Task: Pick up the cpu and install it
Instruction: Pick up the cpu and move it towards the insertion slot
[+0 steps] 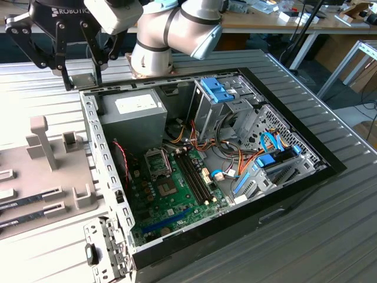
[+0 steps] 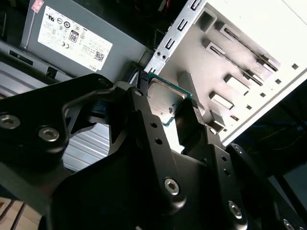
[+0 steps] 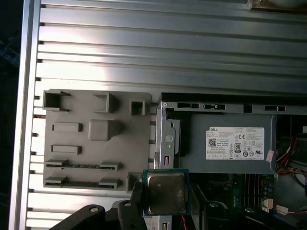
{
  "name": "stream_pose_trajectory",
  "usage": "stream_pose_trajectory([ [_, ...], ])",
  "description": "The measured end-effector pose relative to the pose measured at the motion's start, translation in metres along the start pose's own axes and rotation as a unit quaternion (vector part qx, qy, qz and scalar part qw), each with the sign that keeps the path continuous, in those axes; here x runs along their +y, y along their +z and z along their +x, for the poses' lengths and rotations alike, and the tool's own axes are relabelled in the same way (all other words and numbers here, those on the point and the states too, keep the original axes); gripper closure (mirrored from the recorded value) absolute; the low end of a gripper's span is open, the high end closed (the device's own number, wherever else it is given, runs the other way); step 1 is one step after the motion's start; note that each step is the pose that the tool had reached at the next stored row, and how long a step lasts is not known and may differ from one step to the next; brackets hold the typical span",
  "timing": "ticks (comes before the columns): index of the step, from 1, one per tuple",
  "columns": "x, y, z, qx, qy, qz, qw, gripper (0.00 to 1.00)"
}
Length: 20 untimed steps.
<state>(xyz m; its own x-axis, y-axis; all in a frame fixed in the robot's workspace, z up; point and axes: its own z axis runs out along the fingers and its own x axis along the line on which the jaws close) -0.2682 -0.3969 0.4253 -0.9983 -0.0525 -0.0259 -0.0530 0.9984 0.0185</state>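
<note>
The cpu [image 3: 165, 191] is a small flat square chip with a silver-grey metal top and a thin green rim. It is pinched between the black fingers of my gripper [image 3: 166, 197], which is shut on it. In the second wrist view the cpu [image 2: 164, 102] shows edge-on inside the gripper [image 2: 167, 96]. In the exterior view the gripper [image 1: 80, 75] hangs with the cpu [image 1: 82, 80] above the far corner of the open computer case [image 1: 106, 177], on the exterior view's left. The empty socket [image 1: 158, 162] sits on the green motherboard [image 1: 177, 203], lower inside the case.
A grey power-supply box [image 1: 132, 112] fills the case corner just under the gripper. Long memory slots [image 1: 194, 177], coloured cables and a blue-tabbed drive cage [image 1: 221, 91] crowd the case. A grey fixture plate [image 1: 41, 171] with slots lies outside the case on the exterior view's left.
</note>
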Motion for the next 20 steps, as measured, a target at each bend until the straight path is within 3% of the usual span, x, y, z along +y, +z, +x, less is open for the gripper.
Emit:
stream_pose_trajectory([
  [3,-0.0004,0.0008,-0.0067,0.0,0.0,0.0,1.0,0.53],
  [11,-0.0009,0.0022,-0.0159,0.0,0.0,0.0,1.0,0.53],
  [14,-0.0013,0.0033,-0.0237,0.0,0.0,0.0,1.0,0.53],
  [20,-0.0019,0.0047,-0.0307,0.0,0.0,0.0,1.0,0.53],
])
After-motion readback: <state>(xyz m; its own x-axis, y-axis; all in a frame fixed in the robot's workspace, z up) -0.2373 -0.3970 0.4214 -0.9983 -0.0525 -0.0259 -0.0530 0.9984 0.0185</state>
